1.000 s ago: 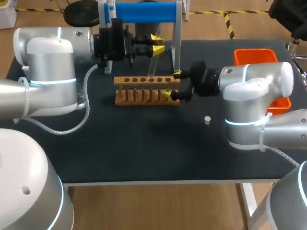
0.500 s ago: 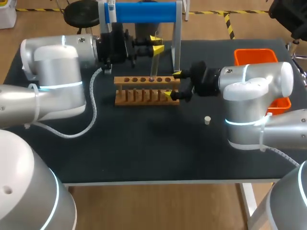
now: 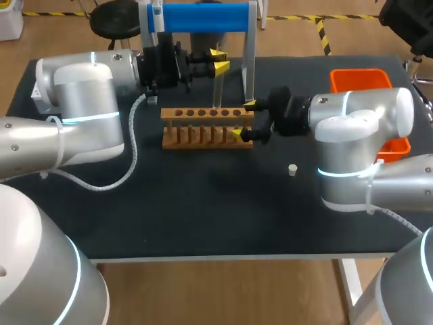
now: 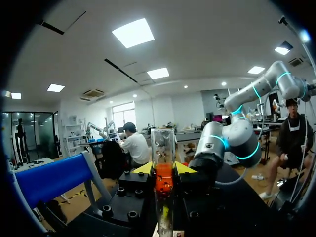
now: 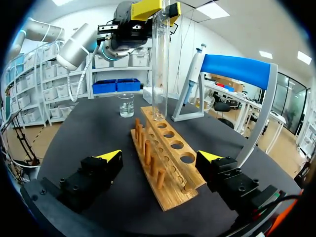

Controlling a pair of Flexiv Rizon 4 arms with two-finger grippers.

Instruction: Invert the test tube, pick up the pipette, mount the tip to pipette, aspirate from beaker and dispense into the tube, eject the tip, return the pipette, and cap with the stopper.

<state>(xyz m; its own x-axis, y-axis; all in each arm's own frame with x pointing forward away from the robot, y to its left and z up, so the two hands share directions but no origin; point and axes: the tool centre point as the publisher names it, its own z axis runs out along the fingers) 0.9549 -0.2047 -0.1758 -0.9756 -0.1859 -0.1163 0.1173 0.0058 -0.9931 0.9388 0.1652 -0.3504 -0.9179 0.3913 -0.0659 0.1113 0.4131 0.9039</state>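
A clear test tube (image 3: 216, 88) stands nearly upright, its lower end at a hole of the wooden rack (image 3: 203, 135). My left gripper (image 3: 219, 66) is shut on the tube's upper part. In the left wrist view the tube (image 4: 163, 148) rises between the yellow tips of the left gripper (image 4: 163, 170). My right gripper (image 3: 244, 120) is open, its fingers either side of the rack's right end. The right wrist view shows the tube (image 5: 160, 64), the rack (image 5: 165, 148), the right gripper (image 5: 160, 160), the beaker (image 5: 126, 104) and the pipette (image 5: 193, 66). A small white stopper (image 3: 292, 169) lies on the mat.
The blue-topped pipette stand (image 3: 203, 17) rises behind the rack, close to the left gripper. An orange bin (image 3: 360, 78) sits at the back right, partly behind my right arm.
My left arm's elbow has swung, and the tube it holds has gone from slightly tilted to nearly upright over the rack. The right arm has kept still.
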